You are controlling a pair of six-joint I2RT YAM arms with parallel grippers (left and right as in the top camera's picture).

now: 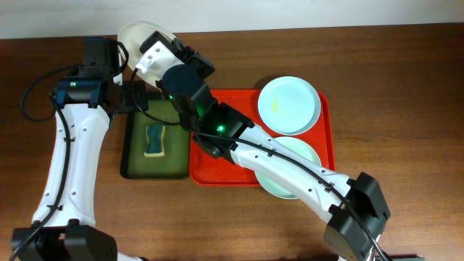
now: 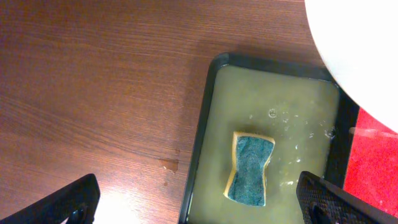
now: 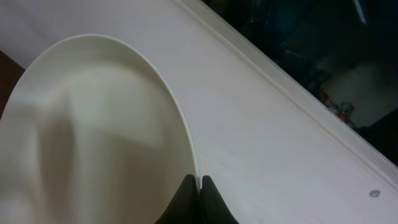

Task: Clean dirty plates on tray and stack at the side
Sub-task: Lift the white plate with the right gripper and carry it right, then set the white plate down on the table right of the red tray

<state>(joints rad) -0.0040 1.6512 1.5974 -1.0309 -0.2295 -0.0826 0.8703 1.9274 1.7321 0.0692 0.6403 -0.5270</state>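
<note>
The right pincer (image 3: 198, 194) is clamped on the rim of the cream plate (image 3: 93, 137), holding it up near the surface's (image 1: 406, 87) far edge, beyond the green tray (image 1: 138, 163). The left pincer (image 2: 198, 183) gapes wide with nothing in it, above that tray's sponge (image 2: 250, 168) and scattered water drops. On the red tray (image 1: 330, 145) lie the far mint plate (image 1: 288, 105), smeared yellow, and the near mint plate (image 1: 306, 154), partly under the right arm. The surface is brown wood grain, and a pale wall (image 1: 326, 13) runs behind it.
</note>
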